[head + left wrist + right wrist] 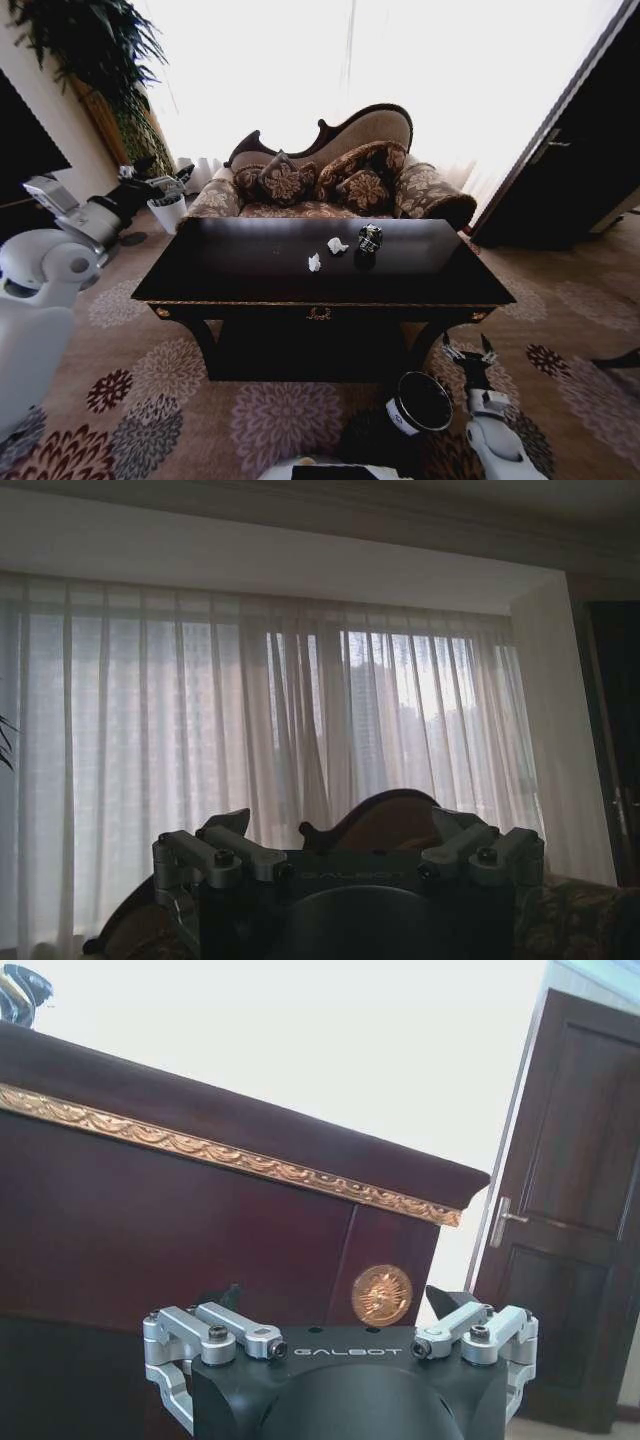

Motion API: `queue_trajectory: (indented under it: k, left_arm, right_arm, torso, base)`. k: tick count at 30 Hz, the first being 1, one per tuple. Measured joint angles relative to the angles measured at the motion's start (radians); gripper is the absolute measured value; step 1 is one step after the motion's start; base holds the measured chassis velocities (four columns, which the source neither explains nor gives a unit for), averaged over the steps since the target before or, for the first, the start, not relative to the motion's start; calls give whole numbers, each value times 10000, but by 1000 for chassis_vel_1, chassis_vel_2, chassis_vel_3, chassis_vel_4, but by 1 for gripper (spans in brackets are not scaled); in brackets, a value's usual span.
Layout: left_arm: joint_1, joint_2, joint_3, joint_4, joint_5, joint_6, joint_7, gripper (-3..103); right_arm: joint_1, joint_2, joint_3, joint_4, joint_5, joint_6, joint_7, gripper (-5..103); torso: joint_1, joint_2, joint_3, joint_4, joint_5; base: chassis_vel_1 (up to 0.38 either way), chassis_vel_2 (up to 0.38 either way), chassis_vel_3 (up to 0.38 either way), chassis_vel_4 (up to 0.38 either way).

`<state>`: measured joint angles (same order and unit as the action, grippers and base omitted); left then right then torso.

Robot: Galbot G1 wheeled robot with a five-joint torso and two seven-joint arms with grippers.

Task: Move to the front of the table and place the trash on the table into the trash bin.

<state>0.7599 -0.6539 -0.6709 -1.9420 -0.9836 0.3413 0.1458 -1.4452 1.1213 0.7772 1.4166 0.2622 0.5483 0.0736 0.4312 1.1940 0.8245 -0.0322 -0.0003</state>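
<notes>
The dark glossy table [250, 285] stands right in front of me. On its top lie two white paper balls of trash [314, 262] [337, 245] and a black-and-silver shiny lump [370, 238], whose edge also peeks over the table rim [20, 990]. The dark trash bin [422, 402] with a white label sits on the carpet below the table's front right. My right gripper [469, 350] [335, 1300] hangs low beside the bin, open and holding nothing. My left gripper [168, 180] [340, 820] is raised off the table's left end, open and holding nothing.
An ornate sofa [330, 175] with cushions stands behind the table before bright curtains [300, 730]. A white plant pot [168, 213] and a large plant [100, 60] are at the back left. A dark door [560, 1210] is on the right. Patterned carpet surrounds the table.
</notes>
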Motion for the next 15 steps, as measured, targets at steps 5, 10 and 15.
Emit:
queue_trajectory:
  k: [5,10,15]
  left_arm:
    - [-46,23,-21,-2,-41,-16,26,100]
    - [-49,58,-22,2,-44,-26,45,100]
    - [-74,83,-29,93,-14,-31,49,100]
  right_arm:
    - [48,-69,89,-545,-246,-65,172,100]
    - [162,-101,124,-880,-383,-181,298,100]
    - [172,-632,520,-789,-465,-349,541,100]
  torso:
    - [0,0,0,-3,6]
    - [0,0,0,-1,6]
    - [0,0,1,0,2]
  base:
    - [0,0,0,0]
    - [0,0,0,0]
    - [0,0,0,0]
